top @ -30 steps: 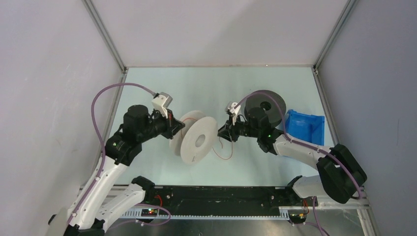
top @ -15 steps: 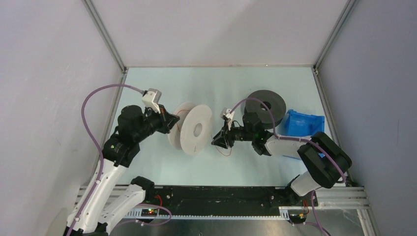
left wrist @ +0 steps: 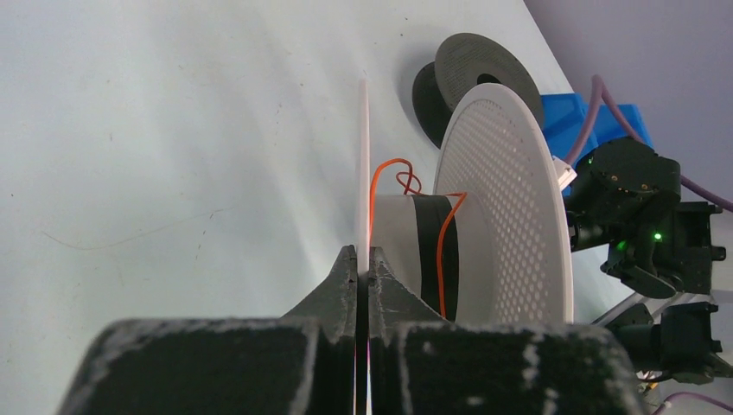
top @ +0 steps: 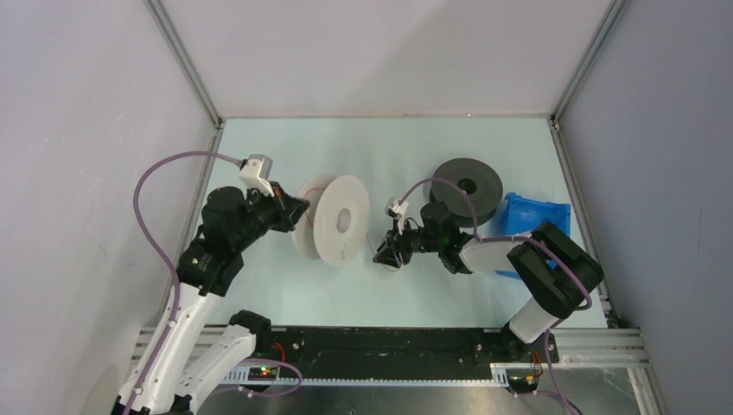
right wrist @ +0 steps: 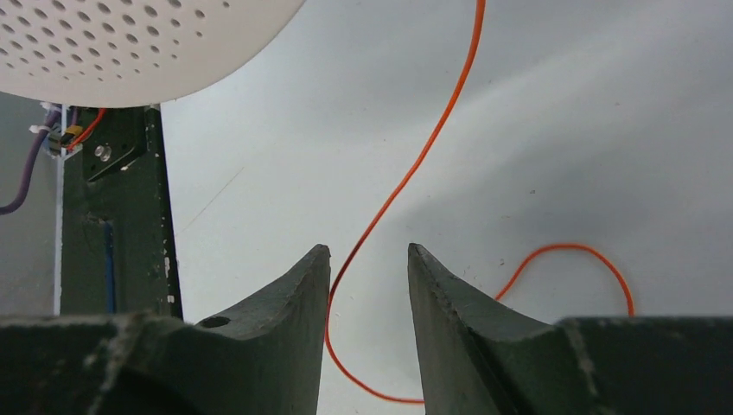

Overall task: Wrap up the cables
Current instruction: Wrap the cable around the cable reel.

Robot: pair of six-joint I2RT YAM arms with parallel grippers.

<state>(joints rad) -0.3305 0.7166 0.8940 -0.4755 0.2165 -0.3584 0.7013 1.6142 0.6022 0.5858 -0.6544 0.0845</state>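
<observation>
Right gripper (right wrist: 368, 251) over pale-green table (top: 363, 147)

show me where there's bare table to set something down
Bare: the far strip of table behind the white spool and dark spool; the near strip by the rail. Crowded: between the spools, around the right gripper and orange cable.

How we find the worktop (top: 363, 147) laid out
We see the upright spool (top: 333, 219) left of the middle, the cable (left wrist: 440, 259) around its hub and trailing right onto the worktop, the flat spool (top: 468, 183) behind and right, the bin (top: 536, 220) by the right edge.
</observation>
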